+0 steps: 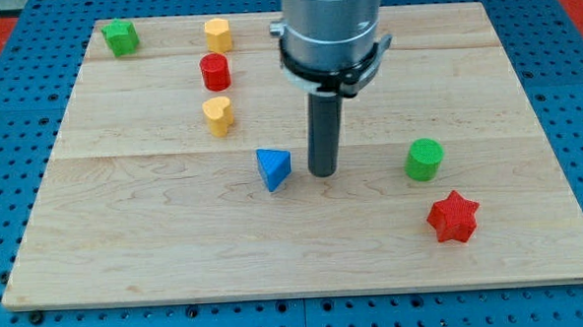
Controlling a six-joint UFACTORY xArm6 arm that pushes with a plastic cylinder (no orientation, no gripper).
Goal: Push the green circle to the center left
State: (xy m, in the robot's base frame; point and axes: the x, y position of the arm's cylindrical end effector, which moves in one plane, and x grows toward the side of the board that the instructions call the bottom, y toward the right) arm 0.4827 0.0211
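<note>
The green circle (424, 160) is a short green cylinder on the wooden board (157, 238), at the view's right of centre. My tip (322, 172) rests on the board near the middle, well to the left of the green circle and just right of a blue triangle (273, 168). The tip touches neither block. The dark rod rises to the grey arm body (330, 29) at the view's top.
A red star (454, 217) lies below and right of the green circle. A red cylinder (215, 71), a yellow heart (216, 115) and another yellow block (217, 34) stand at upper left of centre. A green star (120, 37) sits at the top left corner.
</note>
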